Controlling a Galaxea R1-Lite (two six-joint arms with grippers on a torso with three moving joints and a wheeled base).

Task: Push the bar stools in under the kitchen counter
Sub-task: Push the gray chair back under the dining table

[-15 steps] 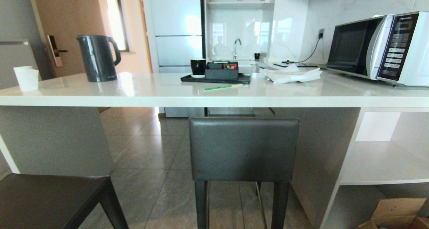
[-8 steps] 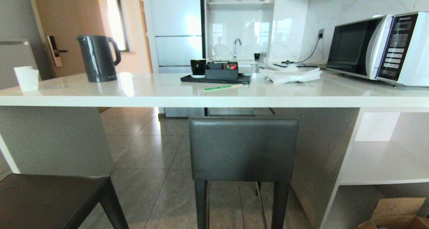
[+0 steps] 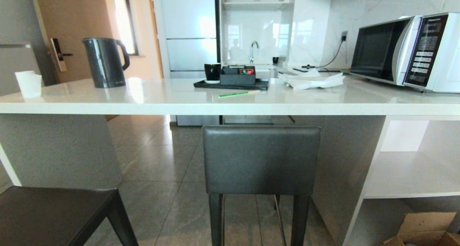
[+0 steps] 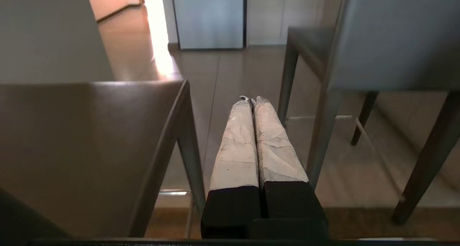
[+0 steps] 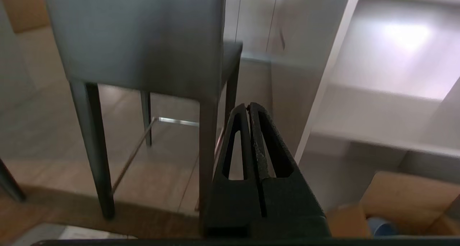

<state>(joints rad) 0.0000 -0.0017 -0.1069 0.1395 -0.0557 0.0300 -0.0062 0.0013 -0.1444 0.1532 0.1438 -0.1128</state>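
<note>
Head view showed one bar stool [image 3: 261,159] standing before the kitchen counter [image 3: 230,102], its backrest below the slab edge, and a second stool [image 3: 54,213] lower left, cut off. Both looked rigid and fairly heavy; the padded backrest seemed the surest push point. Left gripper [image 4: 251,99] and right gripper [image 5: 248,105] were closed, empty. Stool feet showed in the wrist views.
</note>
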